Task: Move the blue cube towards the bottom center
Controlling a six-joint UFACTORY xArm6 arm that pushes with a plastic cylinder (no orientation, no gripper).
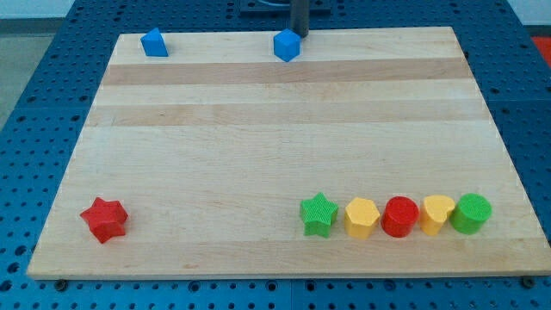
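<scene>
My tip [300, 34], the end effector here, was a plain rod with nothing to open or close and nothing in its hold; it stood at the view's top edge of the worktop [275, 155], just behind and slightly to the view's right of the blue cube [287, 45]. Whether it was actually touching the cube could not be told.

Because the rod sat off the cube's centre line, a straight push toward the view's bottom would probably have turned the cube or let it slip away to the view's left. A second blue block [154, 42], its shape unclear, lay well apart at the view's top left.

Drifting to the view's bottom right instead, the cube would have met the bottom row: green star [318, 214], yellow block [362, 218], red cylinder [399, 216], another yellow block [437, 213] and green cylinder [472, 213]. A red star [104, 219] lay at bottom left.
</scene>
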